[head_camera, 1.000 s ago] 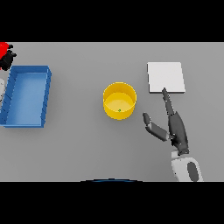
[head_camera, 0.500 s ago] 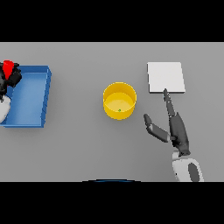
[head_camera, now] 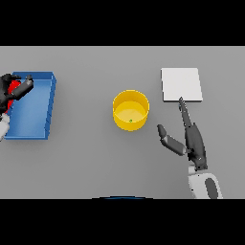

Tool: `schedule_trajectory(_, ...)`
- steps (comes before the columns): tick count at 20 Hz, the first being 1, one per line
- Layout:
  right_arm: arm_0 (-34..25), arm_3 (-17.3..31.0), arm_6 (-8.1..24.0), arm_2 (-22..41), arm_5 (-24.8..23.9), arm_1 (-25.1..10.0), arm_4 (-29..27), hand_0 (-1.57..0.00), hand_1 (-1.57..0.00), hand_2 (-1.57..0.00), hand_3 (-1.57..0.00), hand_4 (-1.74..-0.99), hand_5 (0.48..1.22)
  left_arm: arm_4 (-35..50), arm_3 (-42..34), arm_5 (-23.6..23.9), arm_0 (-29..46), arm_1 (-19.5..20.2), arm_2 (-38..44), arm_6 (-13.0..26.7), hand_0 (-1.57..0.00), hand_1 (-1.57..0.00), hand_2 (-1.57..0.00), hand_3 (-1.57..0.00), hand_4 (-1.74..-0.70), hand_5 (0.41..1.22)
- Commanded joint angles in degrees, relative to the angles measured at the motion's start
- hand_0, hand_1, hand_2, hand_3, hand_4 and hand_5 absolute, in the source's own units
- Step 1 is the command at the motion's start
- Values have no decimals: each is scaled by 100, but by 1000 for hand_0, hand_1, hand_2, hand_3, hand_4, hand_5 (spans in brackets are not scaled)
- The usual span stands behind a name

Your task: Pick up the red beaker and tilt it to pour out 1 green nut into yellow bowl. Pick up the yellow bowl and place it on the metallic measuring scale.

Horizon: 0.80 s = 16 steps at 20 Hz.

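The yellow bowl (head_camera: 130,110) stands at the table's middle with a small green nut (head_camera: 130,120) inside. The metallic measuring scale (head_camera: 181,84) is a light square plate at the back right. My right hand (head_camera: 190,139) lies open on the table to the right of the bowl, its fingers straight and pointing at the scale's near edge, the thumb spread toward the bowl. At the far left, my left hand (head_camera: 10,92) is curled around the red beaker (head_camera: 15,89), holding it over the blue tray's left side. Most of the beaker is hidden by the fingers.
A blue rectangular tray (head_camera: 33,106) sits at the left, its right wall well apart from the bowl. Bare grey table lies between the tray, the bowl and the scale.
My left hand has carried the red beaker rightward and nearer, from off the table's left edge to above the blue tray. The right hand has stayed almost still.
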Motion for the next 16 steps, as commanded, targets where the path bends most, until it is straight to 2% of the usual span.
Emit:
schedule_trajectory(1,-8,5,-30,1,1,-16,12,1,1,1,1,-1009,639,-55,81,-113,-53,11,-56,-60,-494,-407,-417,-393,-857,657)
schedule_trajectory(3,-19,-18,-39,10,3,-27,26,1,1,1,1,-1009,639,-78,192,-233,-84,-14,-110,-83,-316,-260,-267,-251,-822,657)
schedule_trajectory(5,3,-40,-47,27,2,-40,58,1,1,1,1,-1015,642,-73,425,-283,-111,-89,-86,-299,-202,-166,-170,-160,-802,652)
schedule_trajectory(8,-69,-55,290,67,49,-165,230,1,1,1,1,-1020,640,-120,392,-163,-96,-96,-65,-464,-103,-85,-87,-82,-782,651)
schedule_trajectory(10,-335,-51,331,193,478,-444,287,1,1,1,1,-1005,669,-155,341,-95,-118,-98,-81,-558,-65,-54,-55,-52,-763,657)
schedule_trajectory(13,-1032,205,599,463,979,-1128,908,1,1,1,1,-1071,678,-123,270,-60,-102,-120,-98,-569,-33,-27,-28,-26,-746,662)
schedule_trajectory(14,-1234,276,689,590,1173,-1256,1074,1,1,1,1,-1094,677,-128,359,-48,-169,-194,-120,-612,-26,-21,-22,-21,-743,664)
schedule_trajectory(16,-1647,476,573,877,1410,-1535,1533,1,1,1,1,-1151,672,-106,373,-58,-142,-149,-121,-703,-16,-13,-14,-13,-737,673)
